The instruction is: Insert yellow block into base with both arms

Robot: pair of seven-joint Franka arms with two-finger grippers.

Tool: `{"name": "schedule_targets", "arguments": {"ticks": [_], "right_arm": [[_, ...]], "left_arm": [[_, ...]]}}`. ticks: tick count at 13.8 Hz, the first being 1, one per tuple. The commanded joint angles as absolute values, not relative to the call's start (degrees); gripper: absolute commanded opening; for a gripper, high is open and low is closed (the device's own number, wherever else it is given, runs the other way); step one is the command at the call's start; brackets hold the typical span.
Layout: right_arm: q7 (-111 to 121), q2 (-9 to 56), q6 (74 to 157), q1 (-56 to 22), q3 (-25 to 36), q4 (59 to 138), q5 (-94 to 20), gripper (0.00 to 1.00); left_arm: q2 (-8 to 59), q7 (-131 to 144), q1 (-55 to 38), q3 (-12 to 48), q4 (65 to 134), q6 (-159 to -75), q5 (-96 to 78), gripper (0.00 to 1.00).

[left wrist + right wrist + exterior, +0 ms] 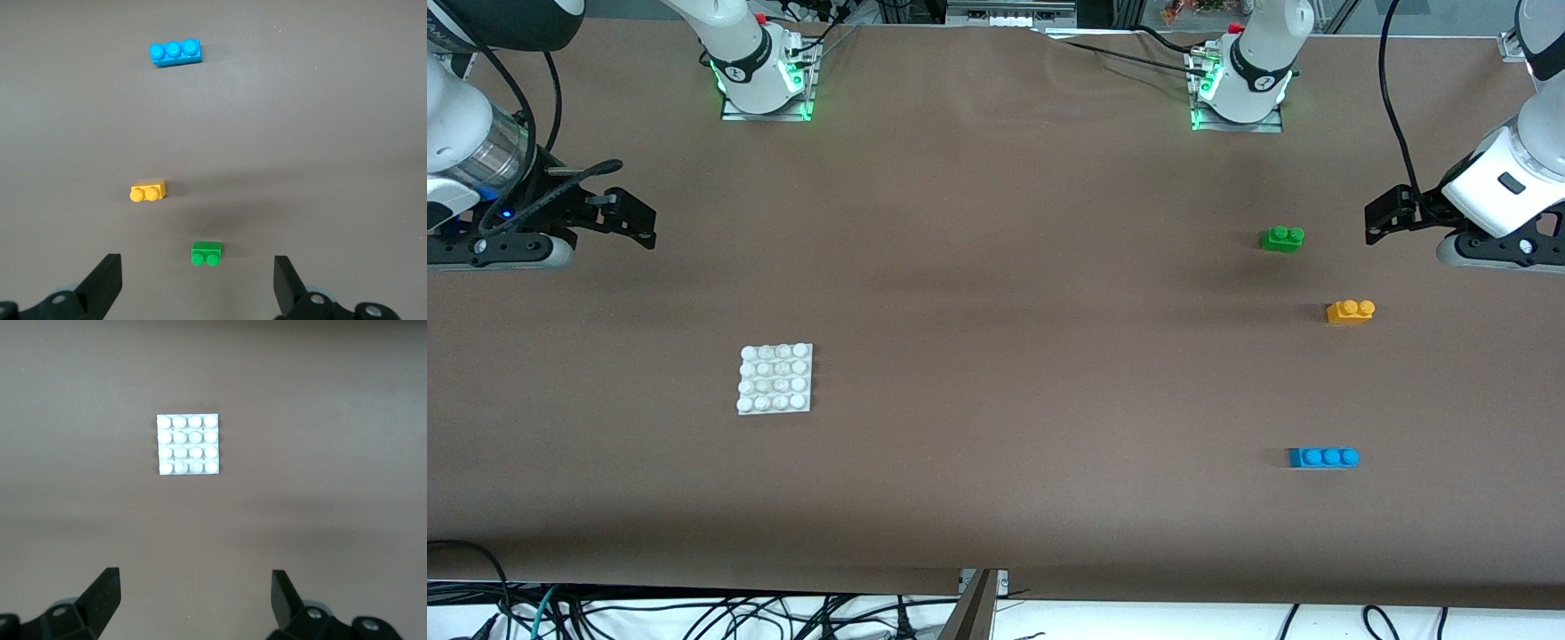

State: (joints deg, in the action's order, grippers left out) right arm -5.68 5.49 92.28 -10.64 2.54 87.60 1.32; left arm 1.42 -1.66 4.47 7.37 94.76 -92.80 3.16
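Note:
The yellow block lies on the brown table toward the left arm's end, studs up. The white studded base lies flat toward the right arm's end. My left gripper hangs open and empty at its end of the table, apart from the bricks. My right gripper is open too, holding nothing, at its own end of the table, well away from the base.
A green two-stud brick lies farther from the front camera than the yellow block. A blue three-stud brick lies nearer to it. Both arm bases stand along the table's back edge.

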Motion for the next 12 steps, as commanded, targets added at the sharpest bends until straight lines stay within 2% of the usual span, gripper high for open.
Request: {"name": "schedule_targets", "arguments": {"ticks": [1, 12], "right_arm": [[-7.8, 5.5, 93.0, -10.8, 2.3, 86.8, 2.5, 1.00], [-8.4, 6.1, 93.2, -10.3, 2.4, 86.0, 2.5, 1.00]], "left_arm": [[1.4, -3.3, 4.8, 7.4, 94.0, -92.8, 2.3, 1.00], [1.4, -3.3, 4.8, 7.4, 94.0, -92.7, 2.3, 1.00]]}}
